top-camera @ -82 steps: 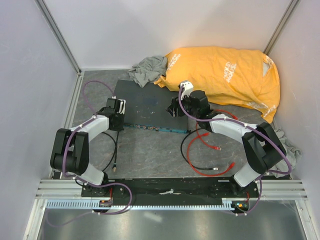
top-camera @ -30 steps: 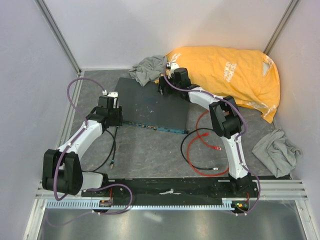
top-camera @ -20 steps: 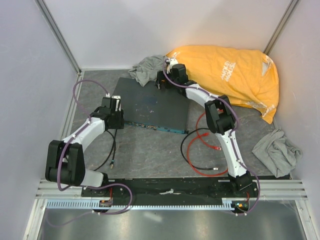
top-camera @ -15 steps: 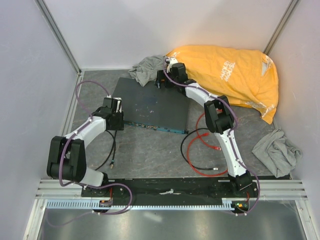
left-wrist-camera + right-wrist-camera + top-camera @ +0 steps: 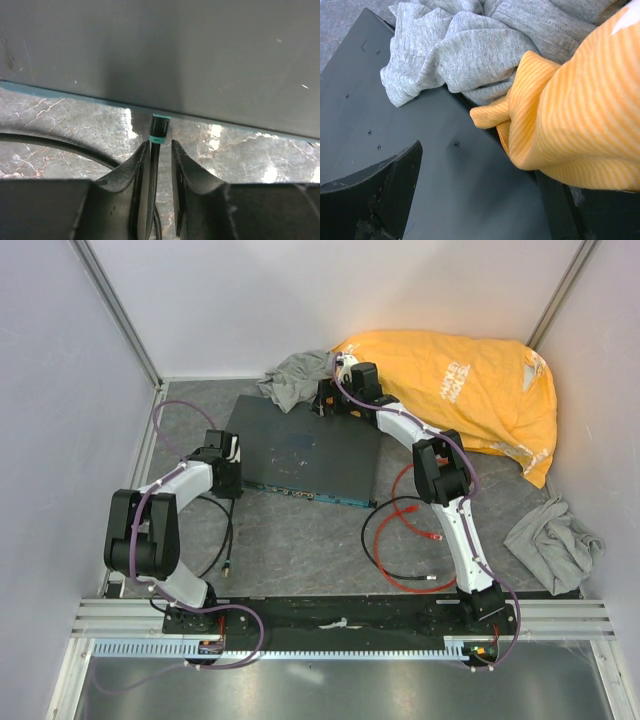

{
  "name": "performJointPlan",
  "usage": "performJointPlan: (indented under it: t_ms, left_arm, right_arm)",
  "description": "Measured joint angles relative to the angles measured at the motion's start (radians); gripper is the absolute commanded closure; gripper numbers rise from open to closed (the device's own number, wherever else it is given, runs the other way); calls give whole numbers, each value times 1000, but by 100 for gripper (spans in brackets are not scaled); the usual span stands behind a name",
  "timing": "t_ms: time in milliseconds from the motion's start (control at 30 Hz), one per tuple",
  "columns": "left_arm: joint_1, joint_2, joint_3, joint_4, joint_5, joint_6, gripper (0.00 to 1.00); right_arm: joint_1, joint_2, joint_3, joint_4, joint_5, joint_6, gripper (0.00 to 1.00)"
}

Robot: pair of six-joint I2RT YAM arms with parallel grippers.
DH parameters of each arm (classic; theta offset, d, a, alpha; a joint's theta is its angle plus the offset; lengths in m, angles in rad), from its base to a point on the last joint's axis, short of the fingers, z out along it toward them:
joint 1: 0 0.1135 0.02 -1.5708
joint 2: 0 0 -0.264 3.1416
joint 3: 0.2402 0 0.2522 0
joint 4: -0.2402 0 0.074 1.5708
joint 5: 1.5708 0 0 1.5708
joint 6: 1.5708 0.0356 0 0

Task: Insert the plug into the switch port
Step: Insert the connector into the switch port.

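The switch (image 5: 300, 448) is a flat dark grey box, and its ports sit along the blue-green front edge (image 5: 305, 496). The red cable (image 5: 405, 515) lies loose on the table to the right, its plug (image 5: 437, 537) free of both grippers. My left gripper (image 5: 222, 478) is at the switch's front left corner. In the left wrist view its gripper (image 5: 160, 150) stands narrowly open around a black cable with a teal tip (image 5: 160, 127). The cable rests against one finger, and the tip meets the front edge (image 5: 75, 94). My right gripper (image 5: 330, 400) is open over the switch's back corner (image 5: 470, 210).
An orange cloth (image 5: 450, 390) and a grey cloth (image 5: 298, 375) crowd the switch's back edge, and both show close up in the right wrist view (image 5: 580, 110). Another grey cloth (image 5: 555, 540) lies at the right. A black cable (image 5: 395, 570) loops beside the red one.
My left arm has kept nearly the same pose, and its gripper stays at the switch's front left corner. The right gripper has moved to the back edge.
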Motion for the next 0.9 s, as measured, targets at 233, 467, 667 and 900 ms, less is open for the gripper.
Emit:
performJointPlan:
  t_ms: [233, 467, 667, 900]
  left_arm:
    - [11, 21, 10, -4, -8, 2, 93]
    - [6, 51, 48, -50, 6, 14, 98]
    - [6, 56, 69, -72, 8, 21, 98]
    - [9, 60, 80, -82, 23, 43, 98]
  right_arm:
    - [-5, 0, 0, 0, -22, -3, 3]
    - [-8, 0, 0, -2, -45, -7, 3]
    - [-15, 3, 0, -1, -75, -13, 3]
    - [-21, 5, 0, -3, -110, -40, 3]
